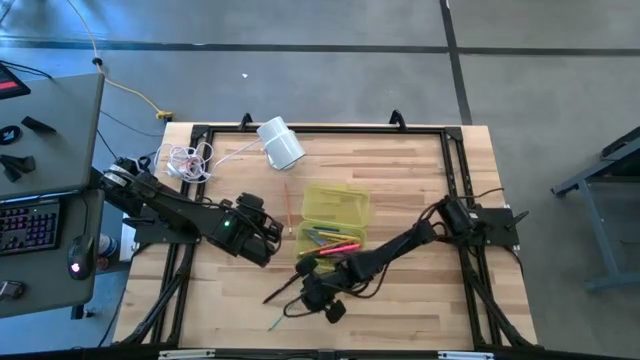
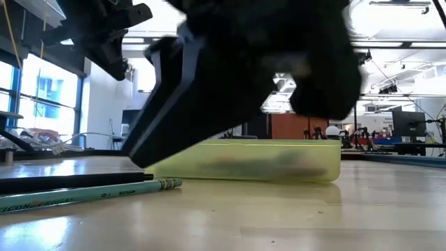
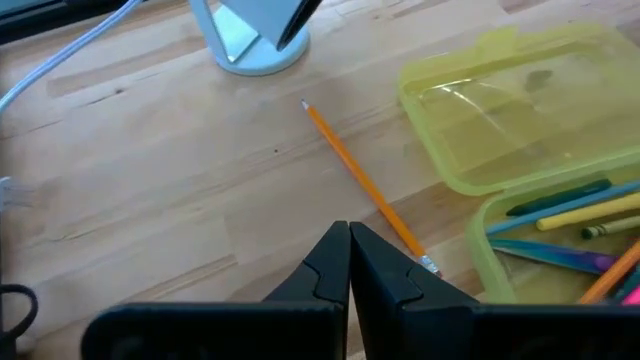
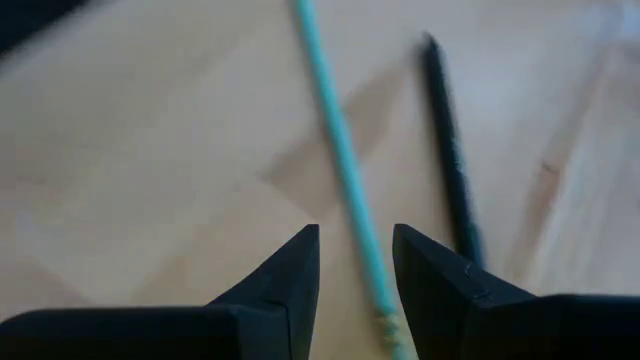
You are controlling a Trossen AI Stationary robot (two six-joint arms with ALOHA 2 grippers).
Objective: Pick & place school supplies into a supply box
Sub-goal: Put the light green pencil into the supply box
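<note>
1. A light wooden surface (image 1: 400, 180) seen from above carries two dark robot arms, one entering from each side.
2. The supply box (image 1: 335, 205), a translucent yellow-green plastic case, lies open near the middle of the surface, its lid folded back towards the far edge.
3. Inside the tray of the box lie several pens and pencils (image 3: 570, 215) in blue, yellow, pink and orange.
4. The left tool (image 3: 349, 265) hovers just left of the box with its two dark fingers pressed together, clenched on nothing.
5. An orange pencil (image 3: 360, 185) lies on the bare wood just beyond the left tool's tips, beside the box, with its sharpened point aimed at a white cylinder (image 1: 280, 143).
6. The white cylinder stands on its round base near the far edge, with a coiled white cord (image 1: 188, 160) to its left.
7. The right tool (image 4: 355, 265) is low over the near part of the surface, in front of the box, its fingers parted and released.
8. A teal-green pencil (image 4: 345, 180) runs between the right tool's open fingers; whether they touch it I cannot tell.
9. A black pencil (image 4: 450, 160) lies just beside the green one on the wood, close to it but apart.
10. From table height, the green pencil and the black one lie side by side in front of the box.
</note>
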